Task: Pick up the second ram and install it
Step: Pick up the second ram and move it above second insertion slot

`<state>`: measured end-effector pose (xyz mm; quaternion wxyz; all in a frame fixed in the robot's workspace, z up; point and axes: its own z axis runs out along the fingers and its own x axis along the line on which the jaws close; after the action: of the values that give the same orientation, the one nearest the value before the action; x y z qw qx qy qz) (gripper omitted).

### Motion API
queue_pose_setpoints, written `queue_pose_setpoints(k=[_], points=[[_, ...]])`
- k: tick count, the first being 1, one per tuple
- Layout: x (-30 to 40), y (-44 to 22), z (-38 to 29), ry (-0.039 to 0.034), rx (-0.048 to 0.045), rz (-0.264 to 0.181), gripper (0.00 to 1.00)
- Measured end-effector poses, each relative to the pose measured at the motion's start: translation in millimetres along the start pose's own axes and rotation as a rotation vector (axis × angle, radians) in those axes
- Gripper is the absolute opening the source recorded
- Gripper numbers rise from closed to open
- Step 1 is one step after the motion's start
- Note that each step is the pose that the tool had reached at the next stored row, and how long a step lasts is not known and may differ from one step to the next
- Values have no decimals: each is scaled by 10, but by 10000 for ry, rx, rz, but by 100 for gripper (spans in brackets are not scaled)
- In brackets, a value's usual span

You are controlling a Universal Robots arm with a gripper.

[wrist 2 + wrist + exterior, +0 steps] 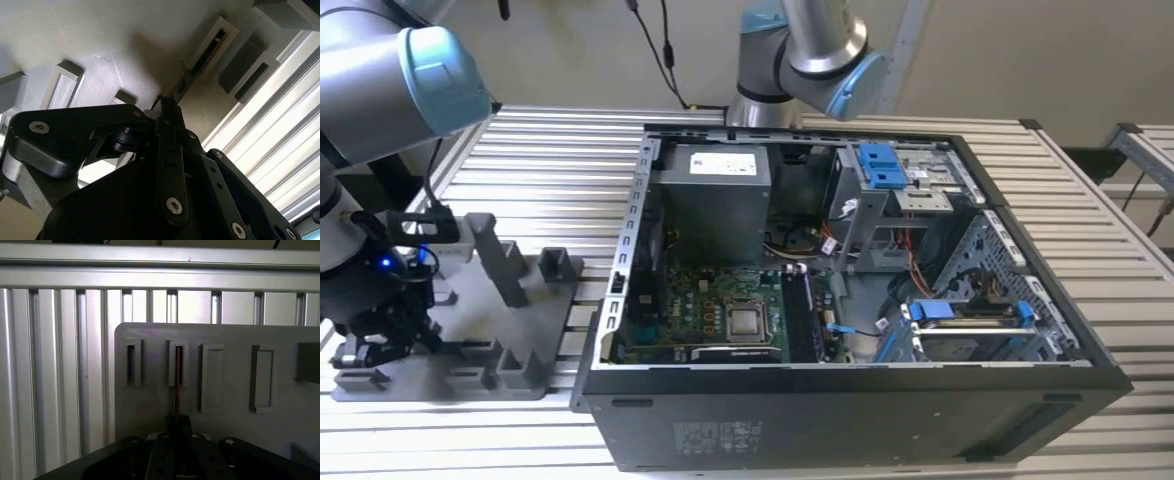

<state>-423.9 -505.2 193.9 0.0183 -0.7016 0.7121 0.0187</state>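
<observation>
Second ram (pixel 177 385), a long, thin dark circuit stick, seen edge-on in both wrist views: far end seated in a raised grey rectangular slot holder (pixel 178 362), near end running back into the black gripper (pixel 177 422). Gripper fingers drawn close together on the stick's flat faces, with no gap visible between pad and stick, so it appears clamped on the ram. Stick stands in line with the slot, not tilted out of it. A second slot holder (pixel 132 362) just beside it on the same flat grey plastic fixture tray (pixel 460 325); two plain grey rectangular blocks (pixel 212 377) further along the row. Tray carries upright grey posts (pixel 500 255) and lies on the ribbed aluminium tabletop (pixel 547 160), at the exterior view's left. Silver arm with pale-blue joint caps (pixel 400 70) reaches down over the tray. Just beside the tray, toward the exterior view's right, sits the open black computer case (pixel 854 420) on its side: green motherboard (pixel 707 310) with square processor socket (pixel 747 322), grey power-supply box (pixel 710 200) above it, blue drive latches (pixel 881 165) near the far wall. Ram and case well apart.
</observation>
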Motion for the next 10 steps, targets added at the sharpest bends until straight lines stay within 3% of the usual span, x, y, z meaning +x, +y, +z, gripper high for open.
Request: queue_pose_setpoints(k=[10], points=[[1, 0, 6, 1, -1, 0, 14]])
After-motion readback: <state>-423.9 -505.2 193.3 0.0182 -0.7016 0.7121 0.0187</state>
